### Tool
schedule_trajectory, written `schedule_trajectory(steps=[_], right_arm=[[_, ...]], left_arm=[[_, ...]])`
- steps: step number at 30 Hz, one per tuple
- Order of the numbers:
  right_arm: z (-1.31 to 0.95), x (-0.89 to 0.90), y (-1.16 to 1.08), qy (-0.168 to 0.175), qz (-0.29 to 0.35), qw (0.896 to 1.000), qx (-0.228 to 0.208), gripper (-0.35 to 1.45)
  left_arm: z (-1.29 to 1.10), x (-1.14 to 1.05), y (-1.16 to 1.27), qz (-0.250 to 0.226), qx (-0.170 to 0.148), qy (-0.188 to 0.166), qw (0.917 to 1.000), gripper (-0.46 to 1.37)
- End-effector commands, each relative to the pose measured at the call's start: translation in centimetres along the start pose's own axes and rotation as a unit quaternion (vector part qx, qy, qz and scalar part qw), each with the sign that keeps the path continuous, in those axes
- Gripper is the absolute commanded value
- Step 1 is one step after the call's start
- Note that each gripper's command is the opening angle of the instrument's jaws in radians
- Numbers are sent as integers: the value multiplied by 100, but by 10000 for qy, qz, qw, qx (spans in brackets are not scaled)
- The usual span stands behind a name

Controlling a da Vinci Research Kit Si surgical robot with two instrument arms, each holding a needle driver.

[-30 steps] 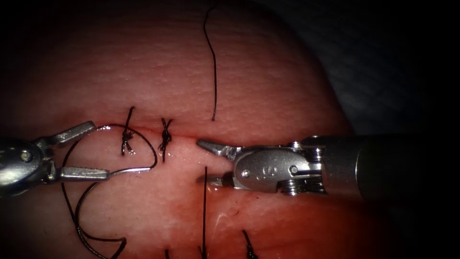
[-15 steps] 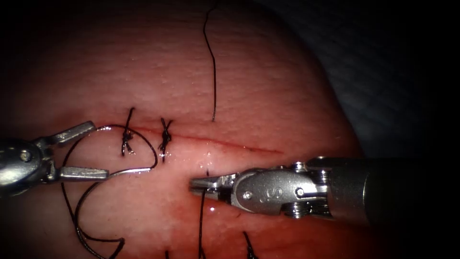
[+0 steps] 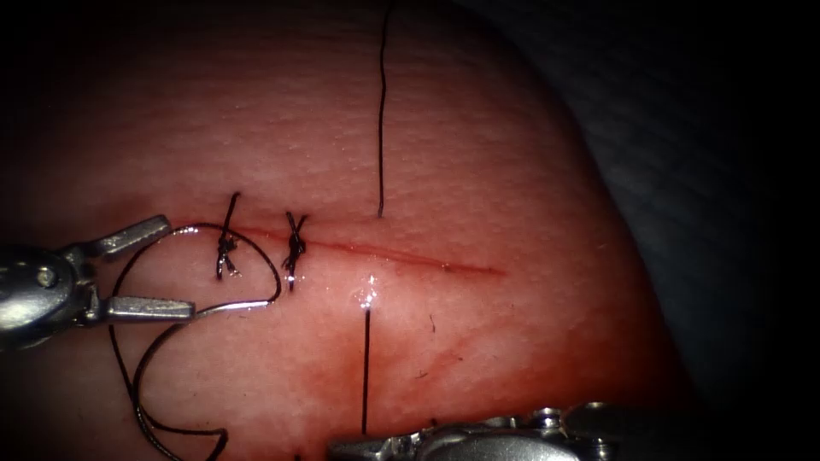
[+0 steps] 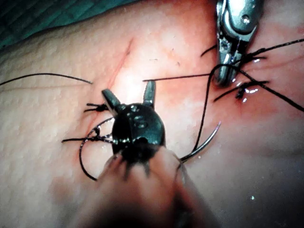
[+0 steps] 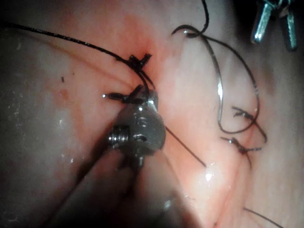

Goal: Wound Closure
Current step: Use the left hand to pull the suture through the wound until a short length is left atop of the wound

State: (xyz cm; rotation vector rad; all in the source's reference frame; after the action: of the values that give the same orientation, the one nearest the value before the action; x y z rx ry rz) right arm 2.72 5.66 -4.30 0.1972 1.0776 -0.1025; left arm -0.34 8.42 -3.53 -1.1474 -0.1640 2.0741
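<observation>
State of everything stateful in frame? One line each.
left gripper, open, holding nothing.
right gripper, shut on the thread.
needle, loose on the tissue by the cut's left end, not piercing it.
thread, passed under the cut, straight from there to the right gripper, its far-side tail slack.
cut, two knotted stitches at left, rest open.

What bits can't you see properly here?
- Right tool: in the endoscope view the bottom edge cuts most of it off. It grips the thread.
- Needle, lying on the tissue: its end sits too close to the lower jaw of the open, empty left tool to tell if they touch.
- Rest of the needle: in the left wrist view the left tool hides it.
</observation>
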Motion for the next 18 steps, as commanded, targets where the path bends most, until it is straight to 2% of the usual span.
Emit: schedule_trajectory(steps=[1, 11, 15, 17, 18], right_arm=[[-1, 7, -8, -37, -29, 9999, 120, -35], [-14, 68, -87, -188, -44, 9958, 900, -35], [-20, 84, -102, -149, -14, 9949, 996, -35], [-26, 91, -100, 13, 1, 9963, 854, -35], [-30, 92, -95, 132, 20, 9972, 733, -28]], left_arm=[[0, 0, 0, 0, -10, 0, 10000, 53], [0, 0, 0, 0, -8, 0, 10000, 54], [1, 0, 0, 0, -7, 0, 10000, 53], [1, 0, 0, 0, -5, 0, 10000, 53], [1, 0, 0, 0, -5, 0, 10000, 52]])
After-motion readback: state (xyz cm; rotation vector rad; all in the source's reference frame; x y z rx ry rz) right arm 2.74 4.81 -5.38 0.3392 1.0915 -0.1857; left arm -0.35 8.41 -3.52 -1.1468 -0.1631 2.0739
